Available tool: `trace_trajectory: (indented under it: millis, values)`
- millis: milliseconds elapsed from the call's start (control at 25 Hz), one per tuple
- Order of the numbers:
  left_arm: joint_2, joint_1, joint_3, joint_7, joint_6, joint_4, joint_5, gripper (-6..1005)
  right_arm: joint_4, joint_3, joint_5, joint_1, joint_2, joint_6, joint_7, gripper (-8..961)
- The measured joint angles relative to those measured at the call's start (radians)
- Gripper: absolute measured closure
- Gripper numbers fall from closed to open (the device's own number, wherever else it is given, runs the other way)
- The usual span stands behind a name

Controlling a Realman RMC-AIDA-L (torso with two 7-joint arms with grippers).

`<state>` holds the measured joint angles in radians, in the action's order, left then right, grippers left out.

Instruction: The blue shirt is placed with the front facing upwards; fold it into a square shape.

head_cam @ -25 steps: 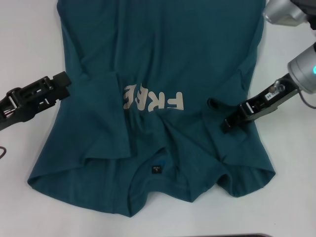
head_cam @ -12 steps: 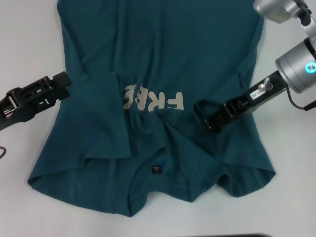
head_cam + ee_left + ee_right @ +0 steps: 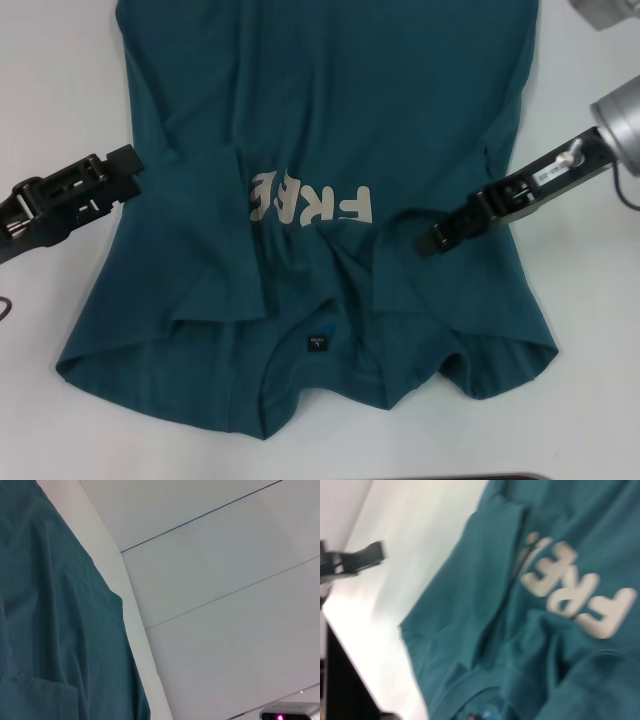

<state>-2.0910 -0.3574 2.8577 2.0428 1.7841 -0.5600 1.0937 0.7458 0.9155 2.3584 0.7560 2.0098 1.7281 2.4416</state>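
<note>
Over the blue shirt (image 3: 330, 200), spread across the white table (image 3: 50, 100), the right gripper (image 3: 440, 238) hovers beside its "FREE" lettering (image 3: 310, 205), jaw state unclear, apparently mid-fold and needing a fresh hold, while the left gripper (image 3: 125, 165) waits at the shirt's edge.

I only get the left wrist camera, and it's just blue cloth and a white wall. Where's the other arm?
Observer: The right gripper is low over the blue shirt, next to the F end of the FREE letters.
Operator: Is the shirt a square yet?
Observer: No. A flap on each side lies folded inward, reaching the letters. The rest is spread out and wrinkled.
Operator: So where's my arm?
Observer: The left gripper is at the shirt's left edge, with its arm out over the white table.
</note>
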Motion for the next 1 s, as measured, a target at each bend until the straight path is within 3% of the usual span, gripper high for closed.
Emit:
trace_trajectory:
  millis: [240,640,1000]
  values:
    - [0.000,-0.003,0.000,0.005,-0.001,0.000,0.000,249,-0.003,-0.011,0.023,-0.026,-0.035,-0.027,0.038,477]
    - [0.000,-0.001,0.000,0.007,-0.008,0.000,0.000,248,0.004,-0.026,0.090,-0.048,-0.054,-0.082,0.076,476]
    - [0.000,0.000,0.000,0.007,-0.010,0.000,0.000,249,-0.004,-0.060,0.120,-0.051,-0.055,-0.136,0.089,475]
